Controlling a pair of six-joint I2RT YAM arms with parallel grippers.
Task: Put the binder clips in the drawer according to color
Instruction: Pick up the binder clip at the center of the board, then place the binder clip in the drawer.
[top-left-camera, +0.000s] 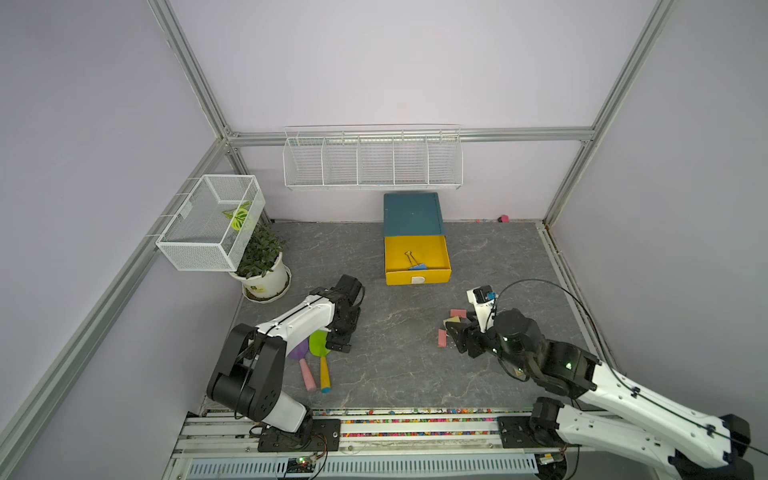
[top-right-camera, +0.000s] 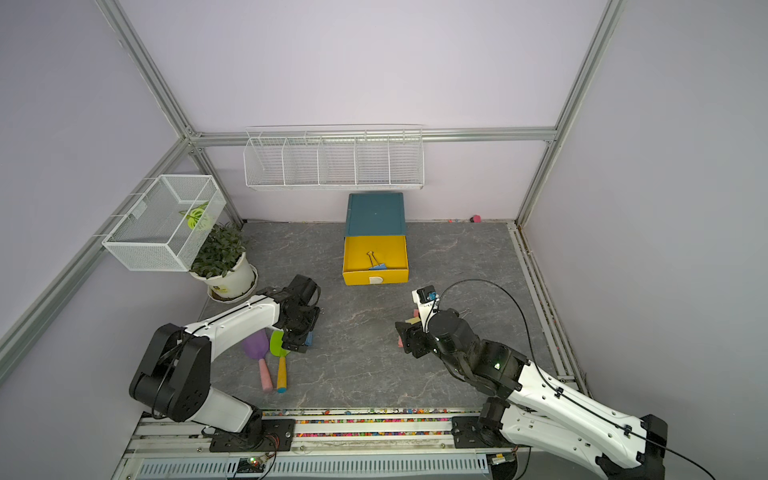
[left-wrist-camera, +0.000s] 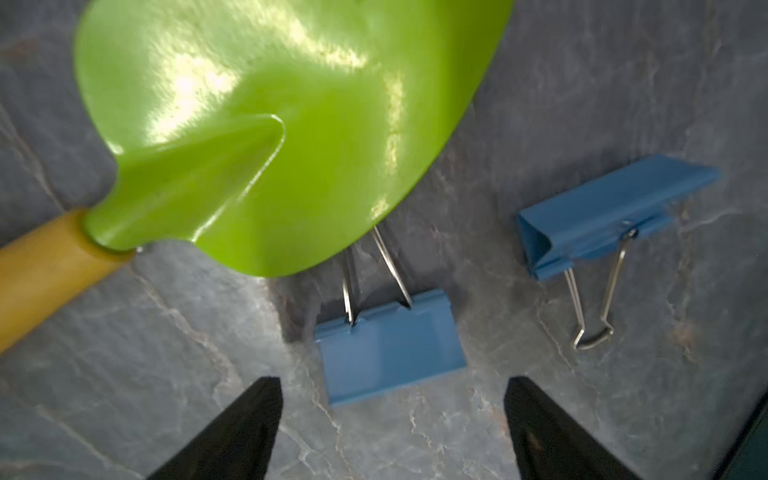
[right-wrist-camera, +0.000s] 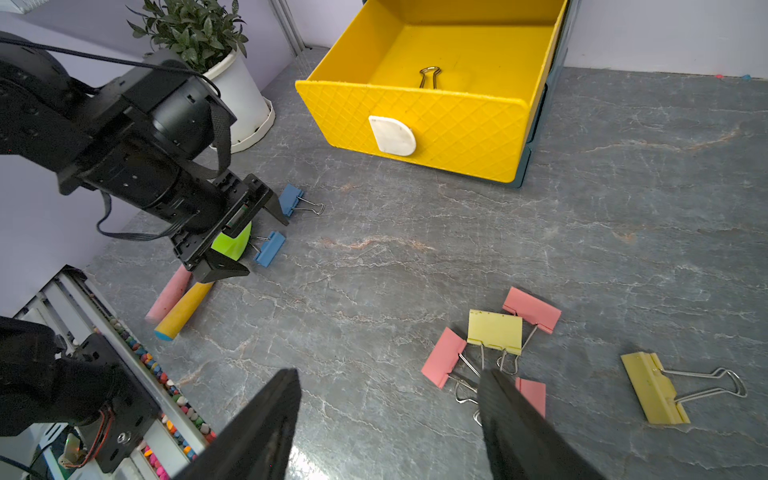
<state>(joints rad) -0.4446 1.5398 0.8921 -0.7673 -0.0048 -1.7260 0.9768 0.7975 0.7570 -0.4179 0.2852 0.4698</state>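
Up at 12 o'clock, drawer (top-left-camera: 399, 277) stands open w/ one blue clip (top-left-camera: 417, 266) inside. L gripper (left-wrist-camera: 391, 380), 8 o'clock, spread wide + empty by loose blue clips (left-wrist-camera: 392, 357); R gripper (right-wrist-camera: 390, 372), 4 o'clock, spread + empty by pink/yellow clips (right-wrist-camera: 494, 332).

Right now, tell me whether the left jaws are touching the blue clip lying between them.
Apart. The left wrist view shows bare tabletop between each open jaw and the blue clip.

Three blue clips (right-wrist-camera: 269, 248), three pink clips (right-wrist-camera: 444, 356), two yellow clips (right-wrist-camera: 494, 332), two trowels (top-right-camera: 281, 371).
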